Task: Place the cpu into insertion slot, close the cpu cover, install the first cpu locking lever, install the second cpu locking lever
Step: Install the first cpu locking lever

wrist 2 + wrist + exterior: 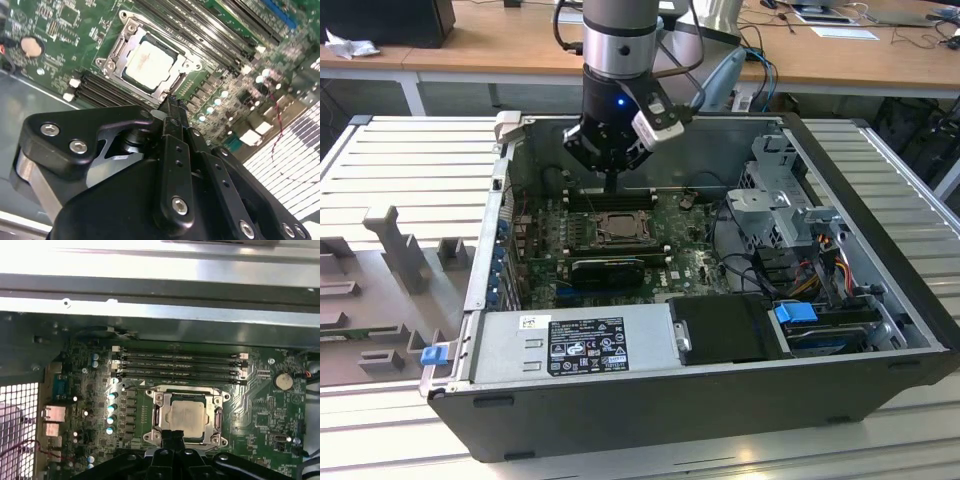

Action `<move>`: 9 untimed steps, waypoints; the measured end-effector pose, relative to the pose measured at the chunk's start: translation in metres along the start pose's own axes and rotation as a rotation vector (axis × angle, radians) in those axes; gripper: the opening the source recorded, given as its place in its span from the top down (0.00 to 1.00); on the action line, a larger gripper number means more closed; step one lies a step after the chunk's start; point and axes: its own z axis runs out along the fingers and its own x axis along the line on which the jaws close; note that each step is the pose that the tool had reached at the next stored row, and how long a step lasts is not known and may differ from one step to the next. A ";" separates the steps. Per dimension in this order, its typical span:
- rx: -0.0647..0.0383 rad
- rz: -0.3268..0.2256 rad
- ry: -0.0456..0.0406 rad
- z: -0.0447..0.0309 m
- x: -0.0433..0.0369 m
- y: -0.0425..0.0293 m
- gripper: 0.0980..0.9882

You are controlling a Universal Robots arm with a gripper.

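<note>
Lying flat in the insertion slot [186, 417] on the green motherboard [260, 405], with the cpu cover [150, 62] closed around it: the cpu [187, 415], pale face showing through the window in both wrist views. Hovering just above the socket's edge, near the black memory slots [180, 365], inside the open computer case [880, 330]: the gripper [172, 107], black fingers pressed together, holding nothing.

The chip [186, 415] is pale silvery-beige inside a silvery cover frame [158, 415], on a green circuit board [260, 405]. The claw [170, 107] is black; memory slots [180, 365] are black.
</note>
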 end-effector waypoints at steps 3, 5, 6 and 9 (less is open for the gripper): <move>0.001 -0.043 0.0008 0.0011 0.0003 0.0000 0.99; -0.003 -0.046 0.0001 0.0024 0.0046 0.0003 0.99; -0.005 -0.046 -0.0004 0.0028 0.0077 0.0005 0.99; -0.006 -0.032 -0.0012 0.0040 0.0118 0.0010 0.99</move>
